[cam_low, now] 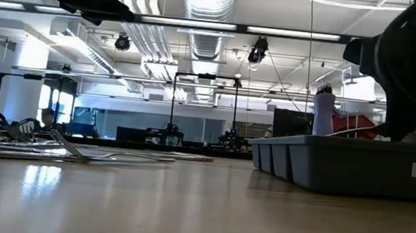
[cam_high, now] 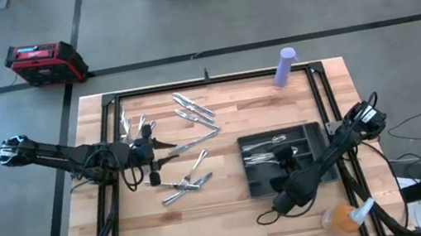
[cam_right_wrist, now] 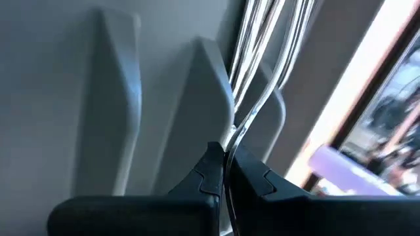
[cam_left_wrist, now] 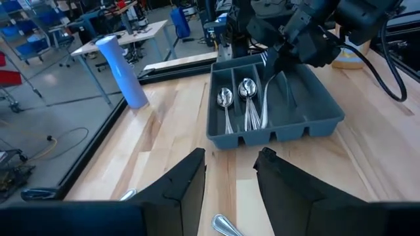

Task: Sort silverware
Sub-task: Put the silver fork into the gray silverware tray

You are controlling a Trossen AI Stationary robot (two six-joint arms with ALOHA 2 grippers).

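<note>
Looking down from high view, loose silverware (cam_high: pixel 186 151) on bench (cam_high: pixel 233 215) near released left pincer (cam_high: pixel 171 144), right pincer (cam_high: pixel 285 155) over tray (cam_high: pixel 257 179), low view, tray label unreadable, left wrist, spoons (cam_left_wrist: pixel 236 98) in tray compartments, right wrist, pincer clenched on a fork (cam_right_wrist: pixel 252 98).

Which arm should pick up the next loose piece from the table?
Left. The left gripper hovers open right over the loose silverware on the bare wood. The right gripper is down in the tray, shut on a fork it has yet to release.
</note>
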